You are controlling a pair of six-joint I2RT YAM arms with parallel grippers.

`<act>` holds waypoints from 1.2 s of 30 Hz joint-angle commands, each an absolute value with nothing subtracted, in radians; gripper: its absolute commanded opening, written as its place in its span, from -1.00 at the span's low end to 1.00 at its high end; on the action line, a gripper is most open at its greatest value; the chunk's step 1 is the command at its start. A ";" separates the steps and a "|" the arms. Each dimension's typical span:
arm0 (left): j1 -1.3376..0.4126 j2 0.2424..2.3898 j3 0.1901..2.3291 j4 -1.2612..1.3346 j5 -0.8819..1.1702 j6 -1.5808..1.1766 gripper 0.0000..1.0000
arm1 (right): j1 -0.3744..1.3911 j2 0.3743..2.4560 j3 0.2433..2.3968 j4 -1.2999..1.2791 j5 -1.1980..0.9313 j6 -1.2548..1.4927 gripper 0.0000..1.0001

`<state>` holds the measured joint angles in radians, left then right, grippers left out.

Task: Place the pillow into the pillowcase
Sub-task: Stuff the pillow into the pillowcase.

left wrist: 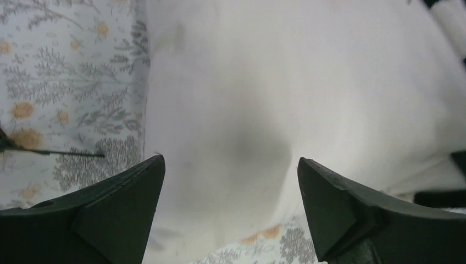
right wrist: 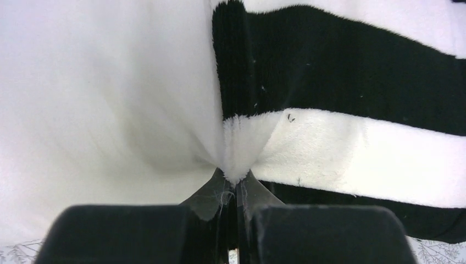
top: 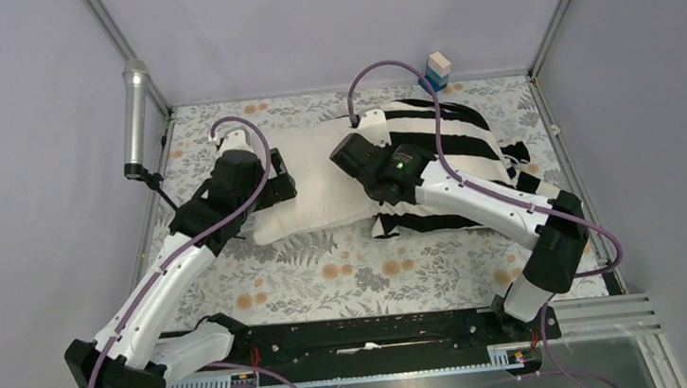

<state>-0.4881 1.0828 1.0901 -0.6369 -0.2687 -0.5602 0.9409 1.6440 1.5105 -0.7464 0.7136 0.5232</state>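
- The pillow (top: 305,183) is being covered only in part. Its right portion is lying inside the pillowcase (top: 462,135), and its left portion, about half of it in the top view, is being left bare on the floral table cover (top: 347,274).
- The open edge of the pillowcase is being stretched across the middle of the pillow, so the striped cloth is not yet reaching the pillow's left end.
- The right gripper (right wrist: 233,187) is being kept fully closed at the middle of the pillow, with a fold of the pillowcase's edge pinched between its fingers. Whether some cream fabric of the pillow is being caught in the same pinch cannot be told.
- The left gripper (left wrist: 231,165) is being held wide open over the bare left portion of the pillow. Nothing is being gripped by it, and the pillow's surface is being seen between its two fingers.
- As a judgement, the task is being carried through its middle stage: the first insertion is done, but the edge is yet to be drawn over the bare left portion until the pillow is enclosed completely.
- The far right end of the pillow is being hidden by the striped cloth, so whether it is sitting in the corners of the pillowcase cannot be told.
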 commanded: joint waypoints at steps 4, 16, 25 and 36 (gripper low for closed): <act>-0.634 1.027 1.034 -0.752 -0.368 -0.606 0.86 | 0.930 1.587 1.725 -0.837 0.728 0.427 -1.00; -1.024 1.242 1.621 -1.023 -0.291 -0.693 -1.00 | 0.819 1.843 2.483 -1.123 0.318 0.174 -1.00; -0.397 1.241 1.285 -0.543 0.326 -0.866 -1.00 | 0.634 2.306 2.697 -1.092 0.003 0.271 -0.99; -0.158 1.404 0.959 -0.210 0.392 -1.001 -1.00 | 0.740 2.075 2.560 -0.914 0.387 0.209 0.99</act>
<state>-0.1505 1.3746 1.0050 -0.2649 0.4152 -1.0183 0.6449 2.2894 2.6251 -0.9649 0.1619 0.2695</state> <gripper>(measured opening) 0.056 0.949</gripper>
